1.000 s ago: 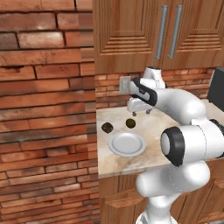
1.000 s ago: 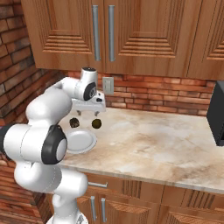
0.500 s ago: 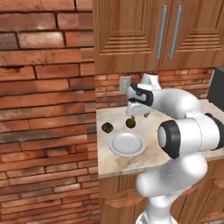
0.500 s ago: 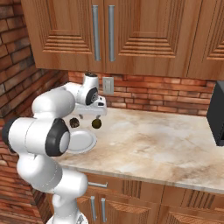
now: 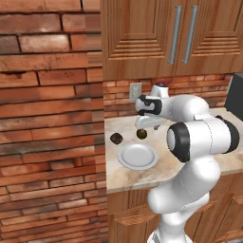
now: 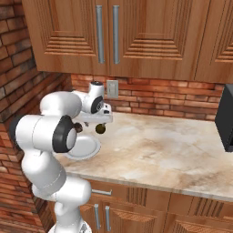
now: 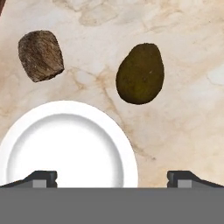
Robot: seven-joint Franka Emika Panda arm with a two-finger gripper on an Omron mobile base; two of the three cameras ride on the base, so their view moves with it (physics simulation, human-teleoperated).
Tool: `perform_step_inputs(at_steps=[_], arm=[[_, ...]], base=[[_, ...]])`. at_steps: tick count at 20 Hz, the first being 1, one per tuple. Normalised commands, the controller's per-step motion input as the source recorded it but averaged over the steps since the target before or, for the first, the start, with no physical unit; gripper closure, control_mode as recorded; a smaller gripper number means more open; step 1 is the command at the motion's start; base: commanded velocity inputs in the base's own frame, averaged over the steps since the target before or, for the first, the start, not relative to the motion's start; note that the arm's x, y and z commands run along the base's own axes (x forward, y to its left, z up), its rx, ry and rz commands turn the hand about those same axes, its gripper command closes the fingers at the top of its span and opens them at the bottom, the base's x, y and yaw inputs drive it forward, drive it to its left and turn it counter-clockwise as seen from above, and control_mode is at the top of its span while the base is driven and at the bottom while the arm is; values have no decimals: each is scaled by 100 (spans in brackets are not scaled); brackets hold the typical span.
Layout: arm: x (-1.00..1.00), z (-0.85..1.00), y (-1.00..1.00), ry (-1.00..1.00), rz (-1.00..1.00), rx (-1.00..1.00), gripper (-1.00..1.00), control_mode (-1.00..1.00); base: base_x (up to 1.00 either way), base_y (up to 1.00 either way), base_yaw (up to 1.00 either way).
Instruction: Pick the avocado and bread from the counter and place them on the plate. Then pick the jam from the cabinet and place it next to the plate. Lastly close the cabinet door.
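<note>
My hand (image 7: pixel 112 177) hangs above the surface (image 7: pixel 192 109) with its fingers (image 7: pixel 41 177) spread wide and nothing between them. Directly beneath the hand, under the left fingertip, lies the white plate (image 7: pixel 65 146), bare. Ahead of the hand and slightly right rests the avocado (image 7: pixel 140 73), dark green, on the stone and apart from the plate's rim. Ahead and to the left sits the bread (image 7: pixel 40 55), a brown rough lump, also clear of the plate. From the left base view, I see the hand (image 5: pixel 144 124) poised just over the avocado (image 5: pixel 141 134), with the bread (image 5: pixel 116 138) beside it. Above the hand, the cabinet (image 5: pixel 182 35) doors are shut.
</note>
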Motion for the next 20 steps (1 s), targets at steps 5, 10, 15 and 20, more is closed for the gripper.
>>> perform_step_inputs(at_steps=[5,10,15,20], arm=[[34,-21,0,0,1,0,-100,-100],[31,-21,0,0,0,0,-100,-100],[30,-21,0,0,0,0,-100,-100],[30,-26,0,0,0,0,-100,-100]], base=[[0,0,0],[0,0,0],[0,0,0],[0,0,0]])
